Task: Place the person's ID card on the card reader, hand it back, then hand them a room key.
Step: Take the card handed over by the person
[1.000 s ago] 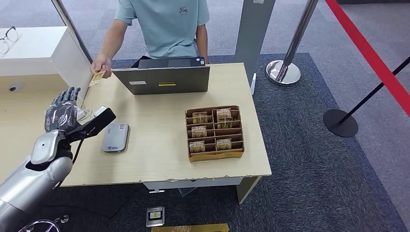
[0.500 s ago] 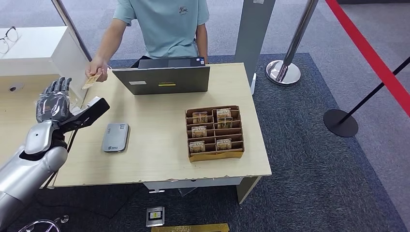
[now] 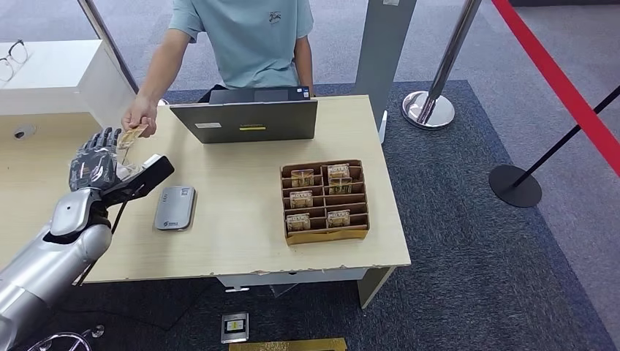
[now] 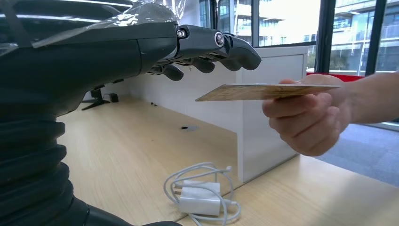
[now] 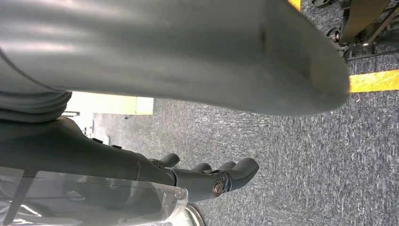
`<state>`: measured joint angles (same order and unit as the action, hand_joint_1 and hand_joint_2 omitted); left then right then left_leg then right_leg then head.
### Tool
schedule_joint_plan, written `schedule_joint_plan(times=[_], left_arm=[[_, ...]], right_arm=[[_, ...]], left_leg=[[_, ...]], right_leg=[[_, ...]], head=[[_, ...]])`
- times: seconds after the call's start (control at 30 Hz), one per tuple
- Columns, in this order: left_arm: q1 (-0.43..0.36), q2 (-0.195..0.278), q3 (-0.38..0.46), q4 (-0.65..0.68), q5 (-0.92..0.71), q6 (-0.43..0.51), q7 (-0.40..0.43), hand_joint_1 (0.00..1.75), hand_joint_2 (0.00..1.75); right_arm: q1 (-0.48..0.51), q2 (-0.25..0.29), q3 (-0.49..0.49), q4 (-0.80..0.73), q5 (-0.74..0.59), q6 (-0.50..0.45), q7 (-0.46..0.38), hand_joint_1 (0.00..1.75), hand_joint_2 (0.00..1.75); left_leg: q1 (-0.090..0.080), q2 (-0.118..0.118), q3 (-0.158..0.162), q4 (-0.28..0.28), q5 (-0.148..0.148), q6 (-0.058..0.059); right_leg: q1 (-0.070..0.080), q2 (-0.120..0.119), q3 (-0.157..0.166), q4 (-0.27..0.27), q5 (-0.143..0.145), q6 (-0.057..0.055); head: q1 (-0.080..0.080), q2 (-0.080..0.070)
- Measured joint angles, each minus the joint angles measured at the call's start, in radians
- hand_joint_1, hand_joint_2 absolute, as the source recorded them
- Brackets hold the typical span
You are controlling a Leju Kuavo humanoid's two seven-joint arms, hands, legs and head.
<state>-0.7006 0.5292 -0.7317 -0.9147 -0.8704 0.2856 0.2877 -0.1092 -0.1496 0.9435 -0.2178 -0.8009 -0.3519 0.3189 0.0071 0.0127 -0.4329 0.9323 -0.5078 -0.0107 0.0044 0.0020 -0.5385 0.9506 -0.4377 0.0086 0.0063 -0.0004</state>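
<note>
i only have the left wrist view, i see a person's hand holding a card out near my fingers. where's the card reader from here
observer: The card reader lies flat on the table, just to the right of the left robot hand and nearer the robot than the laptop.
operator: ok and the room keys
observer: They sit in a brown compartment box further right on the table, in front of the laptop.
operator: what's my right side doing
observer: The right robot hand hangs over the grey carpet and holds nothing.
</note>
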Motion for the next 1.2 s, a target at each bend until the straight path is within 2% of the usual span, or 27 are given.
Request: schedule_joint_plan(times=[0.3, 0.43, 0.67, 0.87, 0.9, 0.93, 1.0, 1.03, 1.07, 1.2], left_arm=[[-0.027, -0.104, -0.037, 0.089, 0.018, 0.036, -0.034, 0.00, 1.75], [-0.037, -0.136, -0.052, 0.115, 0.020, 0.038, -0.035, 0.00, 1.75], [-0.042, -0.164, -0.073, 0.147, 0.025, 0.049, -0.042, 0.00, 1.75], [-0.048, -0.166, -0.089, 0.162, 0.014, 0.081, -0.005, 0.00, 1.75], [-0.049, -0.165, -0.090, 0.164, 0.012, 0.085, 0.000, 0.06, 1.75], [-0.050, -0.164, -0.091, 0.165, 0.012, 0.087, 0.004, 0.25, 1.75], [-0.052, -0.162, -0.092, 0.167, 0.013, 0.087, 0.008, 1.13, 1.75], [-0.052, -0.161, -0.093, 0.168, 0.014, 0.087, 0.008, 1.51, 1.75], [-0.053, -0.159, -0.094, 0.168, 0.015, 0.087, 0.008, 1.75, 1.75], [-0.057, -0.154, -0.096, 0.169, 0.020, 0.084, 0.008, 1.75, 1.75]], right_arm=[[-0.002, 0.013, 0.003, 0.000, 0.000, 0.000, -0.003, 0.00, 0.00], [-0.002, 0.015, 0.007, 0.000, 0.000, 0.002, 0.001, 0.00, 0.00], [-0.001, 0.015, 0.009, 0.000, -0.003, 0.004, 0.011, 0.00, 0.00], [-0.001, 0.015, 0.015, 0.001, -0.003, 0.006, 0.018, 0.00, 0.00], [-0.001, 0.015, 0.016, 0.001, -0.003, 0.006, 0.019, 0.00, 0.00], [-0.001, 0.015, 0.017, 0.001, -0.003, 0.007, 0.020, 0.00, 0.00], [-0.001, 0.015, 0.017, 0.001, -0.003, 0.007, 0.021, 0.00, 0.00], [-0.001, 0.015, 0.017, 0.001, -0.003, 0.008, 0.022, 0.00, 0.00], [-0.001, 0.015, 0.017, 0.001, -0.003, 0.008, 0.022, 0.00, 0.00], [-0.001, 0.015, 0.020, 0.001, -0.003, 0.008, 0.024, 0.00, 0.00]], left_leg=[[0.000, 0.000, 0.000, 0.000, 0.000, 0.000], [0.000, 0.000, 0.000, 0.000, 0.000, 0.000], [0.000, 0.000, 0.000, 0.000, 0.000, 0.000], [0.000, 0.000, 0.000, 0.000, 0.000, 0.000], [0.000, 0.000, 0.000, 0.000, 0.000, 0.000], [0.000, 0.000, 0.000, 0.000, 0.000, 0.000], [0.000, 0.000, 0.000, 0.000, 0.000, 0.000], [0.000, 0.000, 0.000, 0.000, 0.000, 0.000], [0.000, 0.000, 0.000, 0.000, 0.000, 0.000], [0.000, 0.000, -0.001, 0.000, 0.000, 0.000]], right_leg=[[0.000, 0.000, 0.000, 0.000, 0.000, 0.000], [0.000, 0.000, 0.000, 0.000, 0.000, 0.000], [0.000, 0.000, 0.000, 0.000, 0.000, 0.000], [0.000, 0.000, 0.000, 0.000, 0.000, 0.000], [0.000, 0.000, 0.000, 0.000, 0.000, 0.000], [0.000, 0.000, 0.000, 0.000, 0.000, 0.000], [0.000, 0.000, 0.000, 0.000, 0.000, 0.000], [0.000, 0.000, 0.000, 0.000, 0.000, 0.000], [0.000, 0.000, 0.000, 0.000, 0.000, 0.000], [0.000, 0.000, 0.000, 0.000, 0.000, 0.000]], head=[[0.000, 0.000], [0.000, 0.000], [0.000, 0.000], [0.000, 0.000], [0.000, 0.000], [0.000, 0.000], [0.000, 0.000], [0.000, 0.000], [0.000, 0.000], [0.000, 0.000]])
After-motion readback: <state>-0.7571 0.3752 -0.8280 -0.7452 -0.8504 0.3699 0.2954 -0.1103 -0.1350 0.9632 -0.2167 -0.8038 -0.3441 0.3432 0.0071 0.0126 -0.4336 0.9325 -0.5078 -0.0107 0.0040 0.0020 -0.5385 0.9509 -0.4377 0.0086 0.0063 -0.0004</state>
